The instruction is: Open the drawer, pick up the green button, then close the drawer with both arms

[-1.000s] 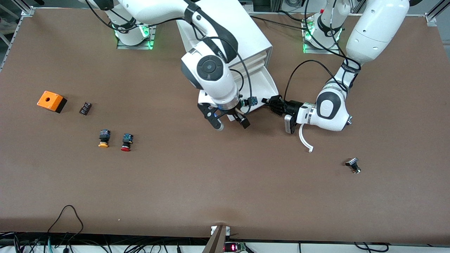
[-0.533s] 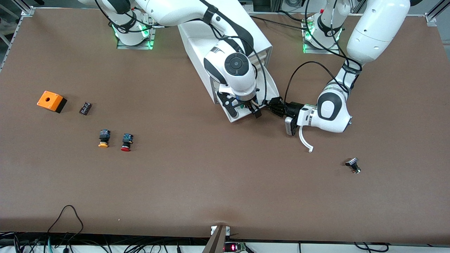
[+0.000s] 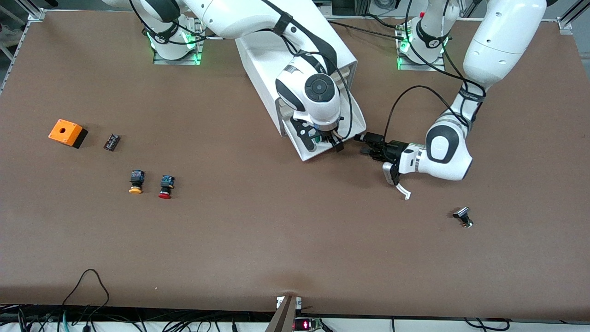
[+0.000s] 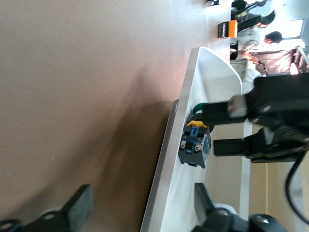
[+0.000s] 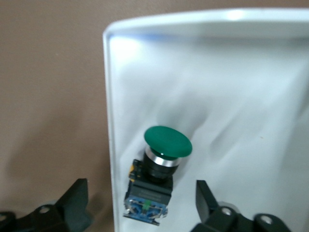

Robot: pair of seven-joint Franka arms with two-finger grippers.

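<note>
The lowest drawer (image 3: 309,155) of the white cabinet (image 3: 267,60) stands pulled out. The green-capped button (image 5: 161,166) lies in the white tray (image 5: 231,87) close to one side rim. A bit of green shows in the front view (image 3: 316,137). My right gripper (image 3: 322,144) is over the drawer, open, with its fingers on either side of the button (image 5: 142,208). My left gripper (image 3: 364,144) is open and empty beside the drawer's corner toward the left arm's end. In the left wrist view (image 4: 142,208) its fingers straddle the drawer's rim (image 4: 166,159), with the button (image 4: 194,147) farther along.
Toward the right arm's end lie an orange box (image 3: 67,133), a small black part (image 3: 112,141), a yellow-capped button (image 3: 135,181) and a red-capped button (image 3: 166,186). A small black and metal piece (image 3: 463,217) lies toward the left arm's end, nearer the camera.
My right gripper moved from the table in front of the drawer to over the drawer, around the button. My left gripper drew back a little toward the left arm's end.
</note>
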